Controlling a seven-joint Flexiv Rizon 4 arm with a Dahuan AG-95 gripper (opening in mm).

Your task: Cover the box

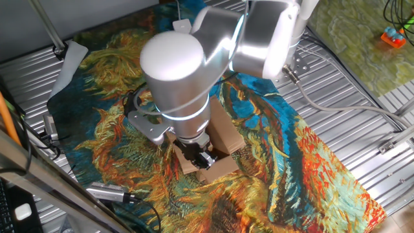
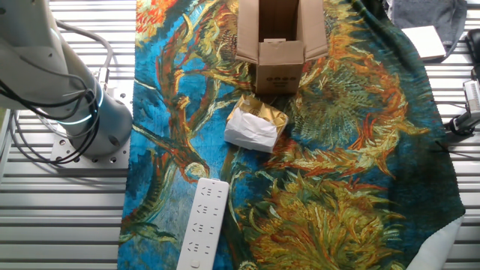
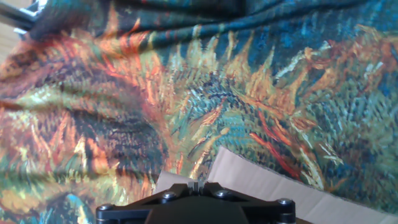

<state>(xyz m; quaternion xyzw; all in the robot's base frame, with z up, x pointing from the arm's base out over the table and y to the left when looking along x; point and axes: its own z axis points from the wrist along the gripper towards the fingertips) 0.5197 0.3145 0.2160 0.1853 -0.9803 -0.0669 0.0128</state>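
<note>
1. Box (image 1: 223, 152): mostly hidden behind arm in one fixed view; top edge crops it at 12 o'clock in the other.
2. Gripper (image 1: 202, 157): fingers closed; hand view shows them together.

Layout: box (image 2: 279, 45) near middle of cloth (image 2: 352, 187) on desk (image 2: 67, 217).
In the other fixed view, paper packet (image 2: 256, 127) sits just in front of box, power strip (image 2: 203, 223) nearer still, left of centre. My gripper (image 1: 202, 157) is over the box, one flap (image 3: 280, 186) under it.
</note>
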